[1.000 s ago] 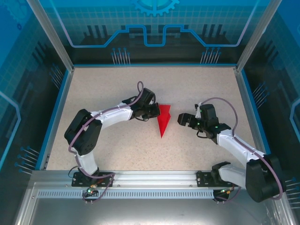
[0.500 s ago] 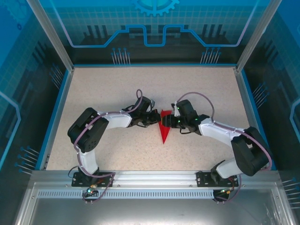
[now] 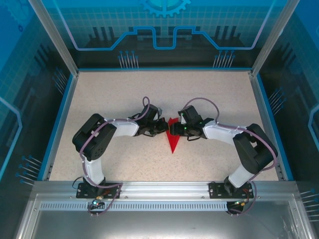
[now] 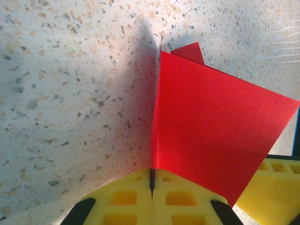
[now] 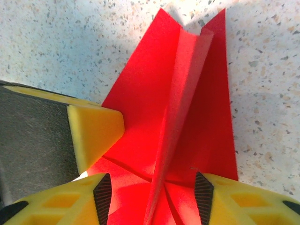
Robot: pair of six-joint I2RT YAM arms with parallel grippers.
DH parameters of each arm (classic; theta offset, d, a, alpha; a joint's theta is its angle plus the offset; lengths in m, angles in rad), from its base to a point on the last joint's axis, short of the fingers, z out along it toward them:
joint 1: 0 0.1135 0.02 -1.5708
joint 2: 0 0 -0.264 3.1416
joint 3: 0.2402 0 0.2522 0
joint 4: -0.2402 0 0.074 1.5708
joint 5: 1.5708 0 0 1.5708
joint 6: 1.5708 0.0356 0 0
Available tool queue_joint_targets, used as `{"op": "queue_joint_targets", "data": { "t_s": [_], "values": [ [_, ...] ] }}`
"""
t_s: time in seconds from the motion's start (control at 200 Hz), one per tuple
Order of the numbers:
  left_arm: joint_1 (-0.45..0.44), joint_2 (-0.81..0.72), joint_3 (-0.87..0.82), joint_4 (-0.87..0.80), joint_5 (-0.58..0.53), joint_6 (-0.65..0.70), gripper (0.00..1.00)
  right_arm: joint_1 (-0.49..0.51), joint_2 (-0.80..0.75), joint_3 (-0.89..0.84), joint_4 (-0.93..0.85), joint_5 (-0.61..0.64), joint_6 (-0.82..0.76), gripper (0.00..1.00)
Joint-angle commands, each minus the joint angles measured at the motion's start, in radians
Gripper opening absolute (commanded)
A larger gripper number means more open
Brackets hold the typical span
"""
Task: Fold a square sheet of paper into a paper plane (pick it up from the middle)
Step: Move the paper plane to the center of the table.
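Desk [image 3: 99, 99]: is carrying the paper plane [image 3: 173, 143], already dart-shaped.
Left gripper [image 4: 151, 187]: is clamping its ridge.
Right gripper [image 5: 152, 197]: is straddling the ridge, jaws apart.
Remaining: likely final creasing.

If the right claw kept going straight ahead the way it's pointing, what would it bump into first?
The paper plane: its raised centre ridge stands between the right gripper's open fingers. Just beyond, probably, the left gripper, shut on the plane.

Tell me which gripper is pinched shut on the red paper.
The left gripper: its yellow fingers meet on the paper plane at its fold. The right gripper has its fingers apart, straddling the plane.
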Motion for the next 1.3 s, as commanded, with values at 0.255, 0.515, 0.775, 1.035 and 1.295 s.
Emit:
{"op": "queue_joint_targets", "data": {
  "t_s": [0.255,0.515,0.775,1.035,1.295],
  "values": [
    [0.009,0.028,-0.006,-0.012,-0.013,0.009,0.00,0.026,-0.005,-0.016,-0.037,-0.078,-0.018,0.64],
    [0.009,0.028,0.000,-0.023,-0.021,0.014,0.00,0.035,-0.021,-0.036,-0.073,-0.064,-0.027,0.67],
    [0.009,0.030,0.003,-0.031,-0.024,0.017,0.00,0.050,-0.017,-0.041,-0.079,-0.035,-0.039,0.66],
    [0.009,0.023,-0.002,-0.029,-0.023,0.014,0.00,0.049,-0.039,-0.077,0.015,-0.169,0.041,0.65],
    [0.009,0.017,-0.007,-0.019,-0.005,0.013,0.00,0.050,-0.030,-0.076,0.052,-0.186,0.076,0.69]
  ]
}}
